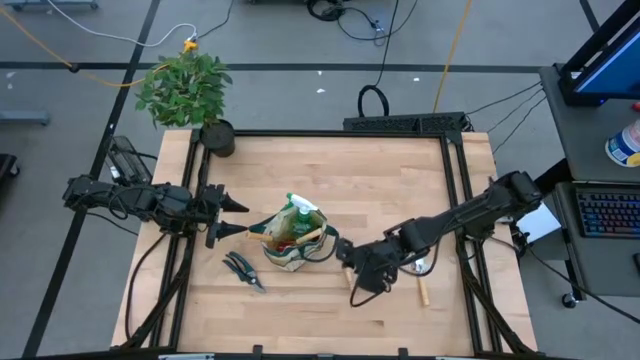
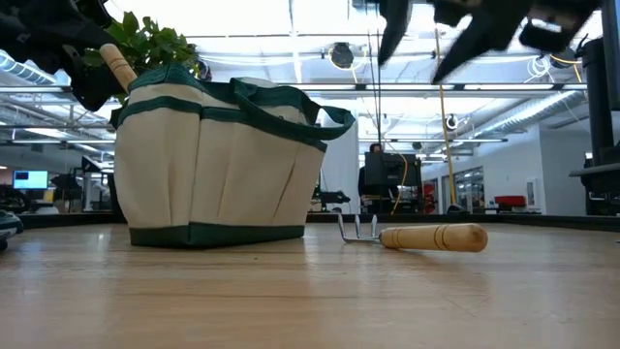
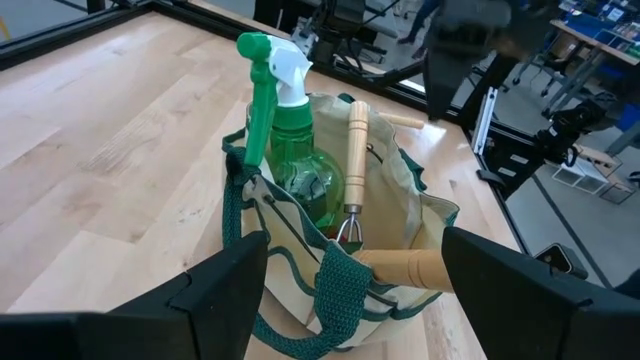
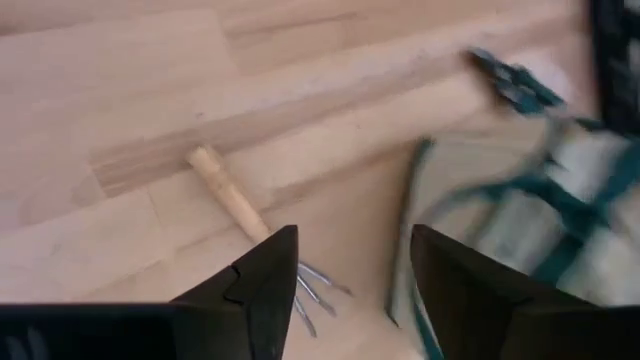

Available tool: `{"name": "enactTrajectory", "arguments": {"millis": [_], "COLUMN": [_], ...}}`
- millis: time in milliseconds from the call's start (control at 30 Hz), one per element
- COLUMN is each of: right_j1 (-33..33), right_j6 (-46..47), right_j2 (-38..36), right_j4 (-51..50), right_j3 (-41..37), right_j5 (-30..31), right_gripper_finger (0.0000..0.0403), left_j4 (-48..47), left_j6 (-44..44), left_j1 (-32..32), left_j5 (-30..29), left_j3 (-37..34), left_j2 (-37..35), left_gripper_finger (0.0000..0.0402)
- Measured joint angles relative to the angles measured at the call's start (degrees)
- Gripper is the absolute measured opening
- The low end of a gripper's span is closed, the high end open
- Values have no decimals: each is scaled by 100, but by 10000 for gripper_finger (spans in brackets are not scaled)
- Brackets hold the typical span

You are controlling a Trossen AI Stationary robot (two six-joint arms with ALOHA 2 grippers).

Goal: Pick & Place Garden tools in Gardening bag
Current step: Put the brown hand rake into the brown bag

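Three tools remain on the counter [image 1: 330, 170]: rake [image 2: 417, 236], shears [image 1: 243, 270], another wooden-handled tool. Bag [image 1: 291, 243] holds spray bottle [image 3: 292, 150] and trowels. Left claw wide, right half open, both empty.

Both arms were dark, near-black machines built of chunky jointed segments, matte rather than glossy. The left arm [image 1: 130, 197] showed blocky housings at its joints with black cables looping off its rear end. The right arm [image 1: 470, 215] was a long slim run of links thickening at a rounded joint, with a dark cable trailing beside it. The left tool [image 1: 232, 217] ended in two flat, pointed black fingers [image 3: 215, 295], broad wedge-shaped plates with bevelled edges. The right tool [image 4: 355, 285] carried the same pair of tapered dark fingers [image 4: 265, 280], smooth-faced and sharp-cornered.
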Motion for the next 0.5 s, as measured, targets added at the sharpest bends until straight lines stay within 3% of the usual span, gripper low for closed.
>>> {"name": "enactTrajectory", "arguments": {"millis": [233,500], "right_j1": [30,29], "right_j6": [-651,-718], "right_j2": [547,842], "right_j4": [167,205], "right_j3": [0,0], "right_j5": [-56,-783], "right_gripper_finger": [184,187], "left_j4": [2,4], "left_j6": [-137,-273], "left_j1": [0,0], "left_j5": [2,0], "left_j3": [0,2], "left_j2": [0,0], "left_gripper_finger": [308,308]}}
